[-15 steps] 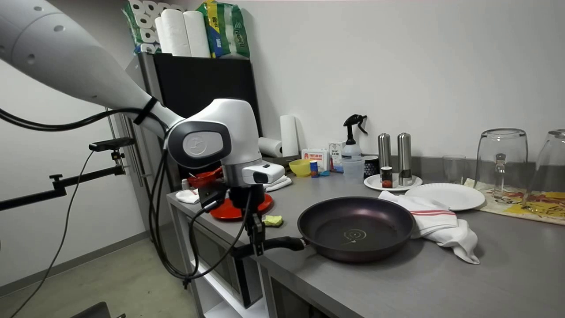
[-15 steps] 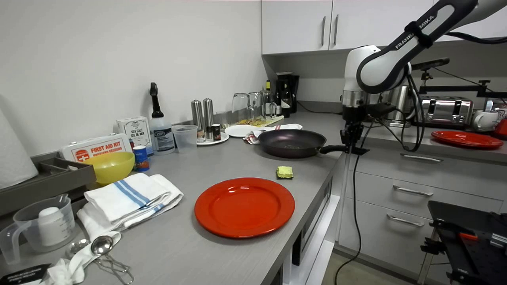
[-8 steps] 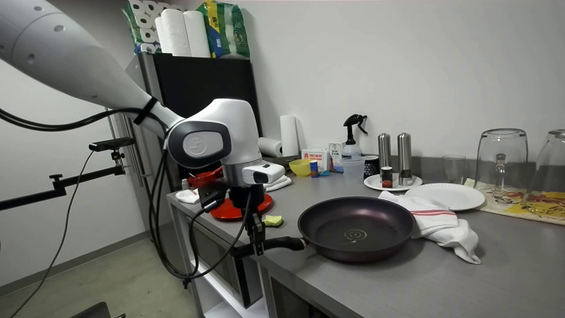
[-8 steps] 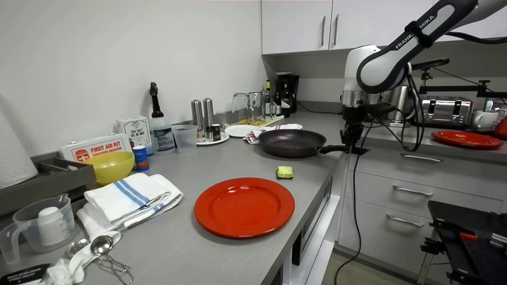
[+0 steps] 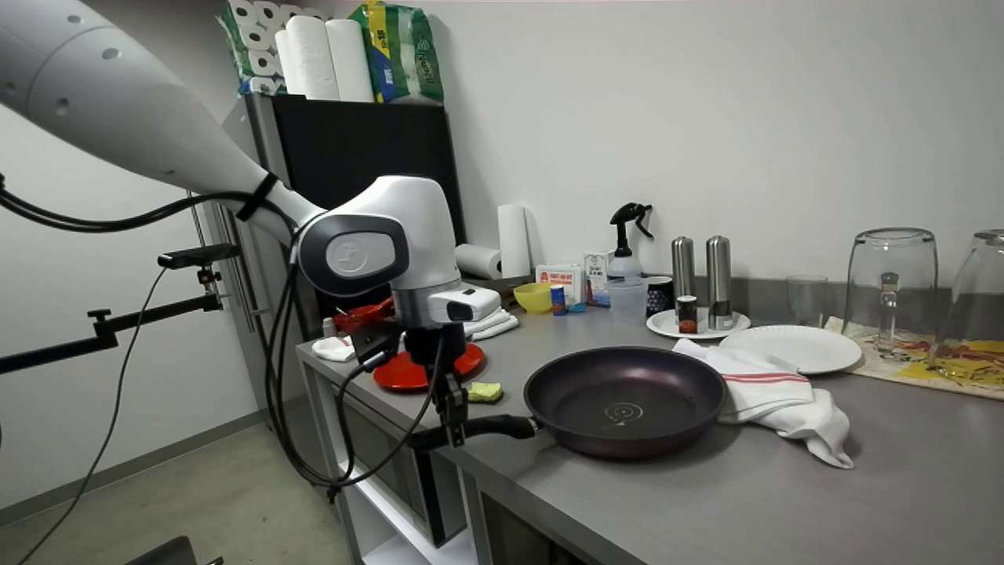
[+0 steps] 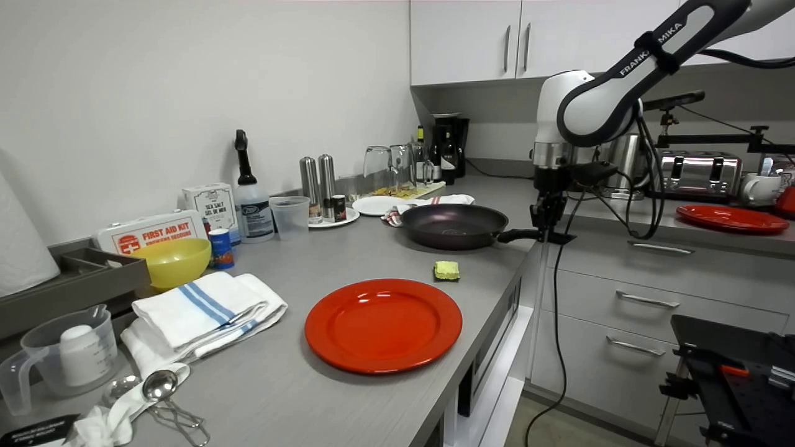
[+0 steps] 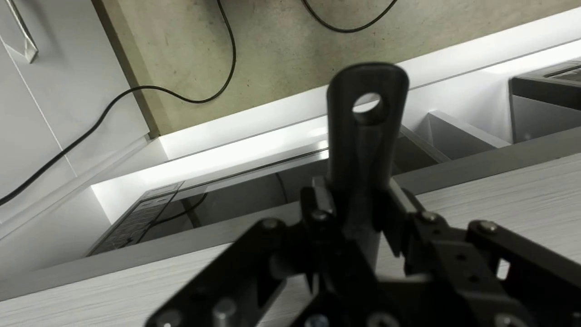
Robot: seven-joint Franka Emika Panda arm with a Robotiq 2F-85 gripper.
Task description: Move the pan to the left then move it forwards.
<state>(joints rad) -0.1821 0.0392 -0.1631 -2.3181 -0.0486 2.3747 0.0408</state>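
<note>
The pan (image 5: 627, 402) is large, round and dark, and appears to rest on the grey counter. It shows also in an exterior view (image 6: 454, 225). Its black handle (image 5: 502, 426) points out over the counter's front edge. My gripper (image 5: 453, 428) points down with its fingers on both sides of the handle, near its outer end; this shows also in an exterior view (image 6: 545, 231). In the wrist view the gripper (image 7: 361, 204) is closed on the handle (image 7: 367, 145), whose end with the hole sticks out past the fingers. The pan's bowl is out of the wrist view.
A yellow sponge (image 6: 446, 270) lies between the pan and a red plate (image 6: 384, 326). A white towel with red stripes (image 5: 773, 400) lies against the pan's far side, with a white plate (image 5: 792, 349) behind it. Shakers (image 5: 718, 282) stand on another plate at the wall.
The gripper and pan have shifted slightly together, to the left in both exterior views and a little toward the sponge. A bit more of the striped towel shows beside the pan.
</note>
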